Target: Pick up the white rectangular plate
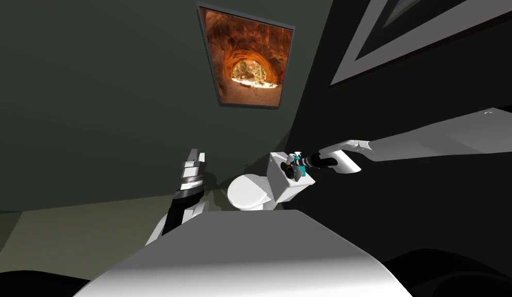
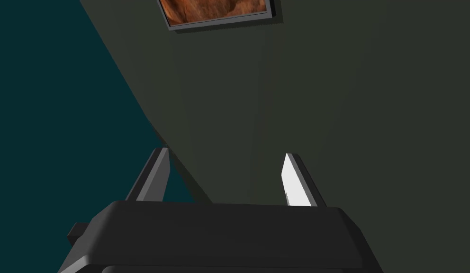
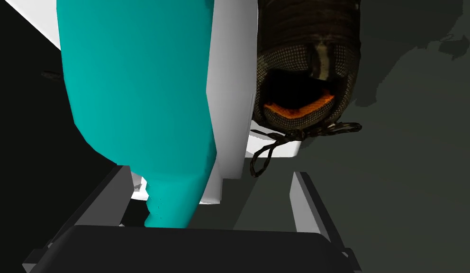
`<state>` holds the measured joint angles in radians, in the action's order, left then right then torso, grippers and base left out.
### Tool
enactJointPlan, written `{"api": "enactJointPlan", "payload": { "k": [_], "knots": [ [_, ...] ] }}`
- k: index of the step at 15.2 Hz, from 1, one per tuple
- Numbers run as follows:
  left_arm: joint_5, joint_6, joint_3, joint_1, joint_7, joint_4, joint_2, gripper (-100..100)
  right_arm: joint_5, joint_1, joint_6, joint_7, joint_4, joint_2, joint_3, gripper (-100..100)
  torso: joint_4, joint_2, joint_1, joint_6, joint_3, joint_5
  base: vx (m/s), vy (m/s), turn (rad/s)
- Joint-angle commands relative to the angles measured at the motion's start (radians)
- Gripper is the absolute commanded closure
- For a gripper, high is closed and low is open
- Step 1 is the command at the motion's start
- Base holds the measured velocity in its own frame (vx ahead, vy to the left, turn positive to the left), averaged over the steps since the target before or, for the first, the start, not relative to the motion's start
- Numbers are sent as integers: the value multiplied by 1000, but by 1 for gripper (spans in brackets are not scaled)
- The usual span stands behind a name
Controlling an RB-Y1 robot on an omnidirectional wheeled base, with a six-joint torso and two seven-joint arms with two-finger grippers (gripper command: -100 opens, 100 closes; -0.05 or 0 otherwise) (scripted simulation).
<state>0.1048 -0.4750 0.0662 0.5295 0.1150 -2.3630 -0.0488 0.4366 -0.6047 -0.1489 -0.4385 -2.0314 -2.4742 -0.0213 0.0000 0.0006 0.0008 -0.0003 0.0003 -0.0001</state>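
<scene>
While the right gripper (image 3: 209, 171) gapes wide, the white plate (image 3: 231, 95) lies edge-on straight ahead between its fingers, a teal bottle (image 3: 134, 85) close alongside

Teal bottle (image 3: 134, 85) and dark shoe (image 3: 305, 61) partly past edge

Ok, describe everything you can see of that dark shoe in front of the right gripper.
The shoe is dark brown-black with a mesh-textured upper, a black opening lined in orange, and dark laces trailing out in a loop. Its opening faces the right gripper, whose open fingers end short of it. It lies alongside a white flat piece, with a teal bottle beyond that. The head view shows it on top of the white toilet tank.
</scene>
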Motion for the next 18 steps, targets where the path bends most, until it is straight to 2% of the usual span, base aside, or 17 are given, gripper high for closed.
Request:
{"api": "enactJointPlan", "payload": {
  "k": [1,2,3,6,9,12,13,14,17,18],
  "knots": [
    [0,0,0,0,0,0,0,0,22,0,2,28,12,13,-11,-100,0,0,0,0,0,0,-37,6,200],
    [0,0,0,0,0,0,0,0,56,4,7,63,32,32,-33,-100,0,1,0,0,0,0,-50,7,277],
    [0,0,0,0,0,0,0,0,56,4,7,65,32,32,-33,-100,0,2,0,0,1,0,-55,4,201],
    [0,0,0,0,0,0,0,0,124,13,17,133,71,69,-75,-100,1,3,0,1,2,0,-59,14,190],
    [0,0,0,0,0,0,0,0,159,18,22,177,91,87,-97,-100,1,4,1,0,3,0,-60,16,185],
    [0,0,0,0,0,0,0,0,227,26,32,244,130,124,-139,-100,1,3,0,0,2,0,-49,14,227],
    [0,0,0,0,0,0,0,0,227,26,32,251,130,124,-139,-100,1,4,0,0,2,0,-51,12,174],
    [0,0,0,0,0,0,0,0,261,31,37,280,150,143,-161,-100,1,4,0,0,2,0,-54,20,200],
    [0,0,0,0,0,0,0,0,295,35,42,326,170,161,-182,-100,1,4,0,0,2,0,-52,18,197],
    [0,0,0,0,0,0,0,0,330,40,47,356,189,180,-204,-100,1,3,0,0,2,-1,-56,21,212]
  ]
}}
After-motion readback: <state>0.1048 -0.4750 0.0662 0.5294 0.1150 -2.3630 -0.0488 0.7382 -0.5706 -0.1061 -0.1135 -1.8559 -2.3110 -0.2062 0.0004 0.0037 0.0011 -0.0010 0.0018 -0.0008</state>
